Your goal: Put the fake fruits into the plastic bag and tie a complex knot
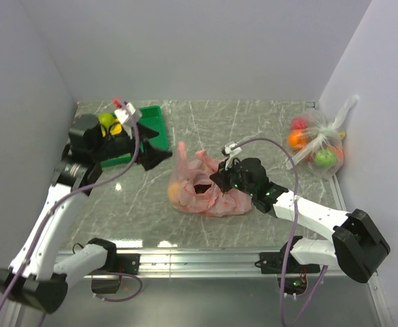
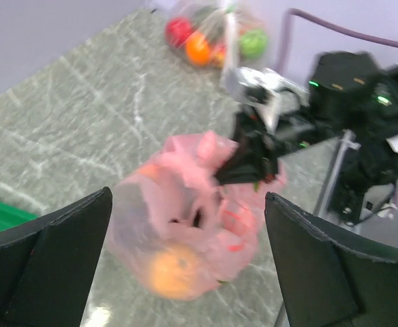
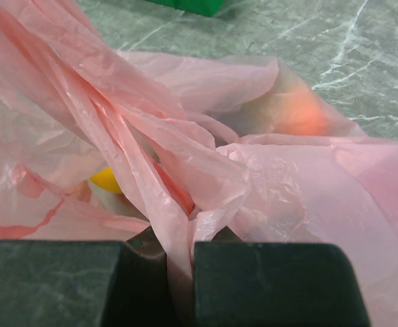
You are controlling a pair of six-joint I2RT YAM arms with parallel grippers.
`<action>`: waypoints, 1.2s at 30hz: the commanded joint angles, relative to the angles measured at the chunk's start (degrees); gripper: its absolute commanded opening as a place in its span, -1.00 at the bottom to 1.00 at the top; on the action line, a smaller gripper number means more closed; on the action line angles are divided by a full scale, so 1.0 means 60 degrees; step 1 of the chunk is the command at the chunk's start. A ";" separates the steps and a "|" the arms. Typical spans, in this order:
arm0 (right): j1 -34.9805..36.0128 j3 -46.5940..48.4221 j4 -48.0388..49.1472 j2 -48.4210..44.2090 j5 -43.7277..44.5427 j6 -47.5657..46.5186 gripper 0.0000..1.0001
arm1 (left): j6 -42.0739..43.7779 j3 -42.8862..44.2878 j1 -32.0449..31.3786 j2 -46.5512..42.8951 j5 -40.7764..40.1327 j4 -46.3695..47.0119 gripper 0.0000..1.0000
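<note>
The right end effector (image 3: 178, 283) is pressed almost together on a gathered strand (image 3: 151, 157) of the pink plastic bag (image 1: 206, 191). The film is pinched in the narrow slot between its two fingers. From that grip the strand runs straight ahead and slightly to the left, rising away from the fingers, so the bag's long axis points forward out of the clamp. The bulging body lies just beyond and below. Through the film an orange fruit (image 3: 298, 112) shows ahead and to the right of the grip, and a yellow fruit (image 3: 107, 180) ahead and to the left. The left end effector (image 1: 151, 157) has its fingers spread wide with nothing between them. It hangs apart from the bag, with the green tray (image 1: 159, 122) just behind it. From its own view the bag sits directly ahead, framed between the two open fingers, resting on the table (image 1: 253, 129). The right arm is plainly the nearer one and already has hold. My judgement is that tying calls for the left to travel straight forward to a free handle. A clear bag (image 1: 318, 146) of fruit lies well off beyond the right arm.
</note>
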 commanded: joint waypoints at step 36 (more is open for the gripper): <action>-0.0209 0.2932 -0.3615 0.1042 -0.0834 -0.0469 -1.00 | 0.6421 -0.0248 -0.2417 0.3418 0.3545 -0.1732 -0.99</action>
